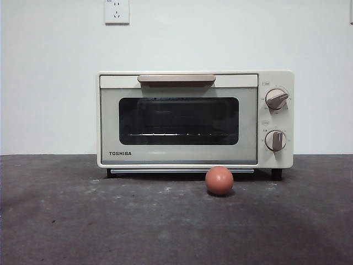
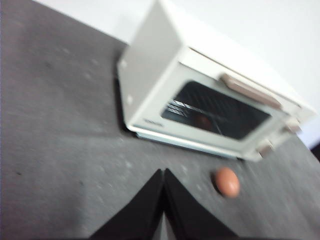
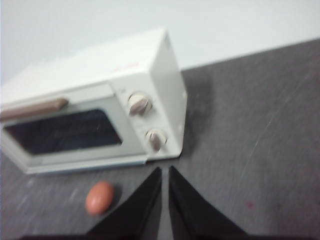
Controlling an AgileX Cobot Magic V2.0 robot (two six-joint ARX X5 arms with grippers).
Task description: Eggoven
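A small reddish-brown egg [image 1: 219, 180] lies on the dark table just in front of the cream Toshiba toaster oven [image 1: 194, 118], below the right part of its shut door. The oven has a dark glass window, a tan handle [image 1: 176, 79] and two grey dials [image 1: 276, 120]. Neither arm shows in the front view. My left gripper [image 2: 163, 175] is shut and hovers over the table, with the egg [image 2: 227, 181] off to one side and the oven [image 2: 200, 100] beyond. My right gripper [image 3: 165, 172] is shut too, with the egg [image 3: 100, 197] beside it and the oven [image 3: 100, 105] beyond.
A white wall stands behind the oven, with a power socket [image 1: 117, 11] high on it. The dark grey tabletop [image 1: 83, 221] stretches wide in front of and on both sides of the oven.
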